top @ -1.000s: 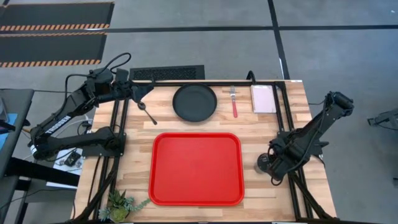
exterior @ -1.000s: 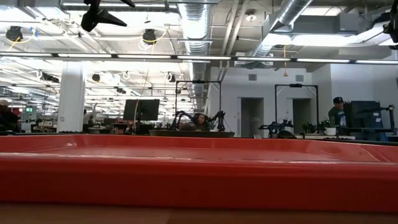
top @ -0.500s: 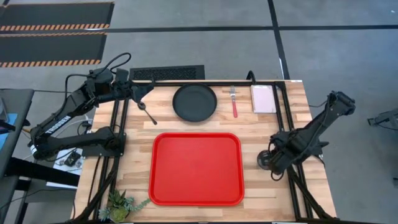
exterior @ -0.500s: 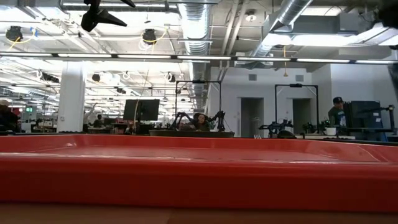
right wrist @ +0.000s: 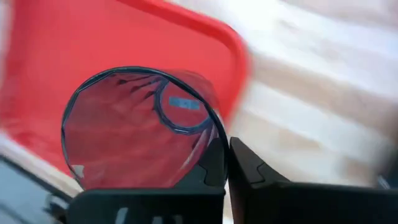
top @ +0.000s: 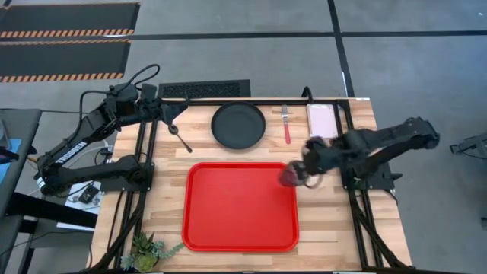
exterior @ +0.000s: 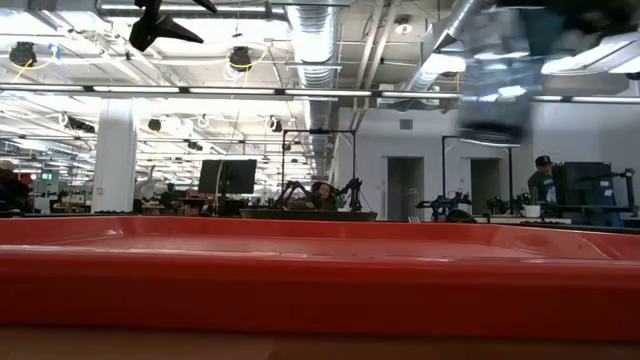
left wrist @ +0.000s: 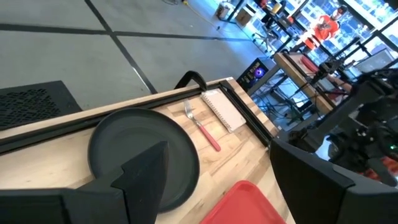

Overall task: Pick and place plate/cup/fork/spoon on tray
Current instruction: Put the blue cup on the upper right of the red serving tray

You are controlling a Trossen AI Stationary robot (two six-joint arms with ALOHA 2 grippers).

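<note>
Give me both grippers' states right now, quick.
Left gripper: open, holding nothing, near the table's far left corner.
Right gripper: shut on the rim of the cup, carried over the tray's right edge.

The red tray [top: 240, 207] lies empty at the table's middle front. The tinted cup [top: 290, 176] is lifted over its right rim, pinched at the wall. Behind the tray lie the dark spoon [top: 181, 138], the round black plate [top: 238, 125] and the red-handled fork [top: 286, 125], side by side, apart
</note>
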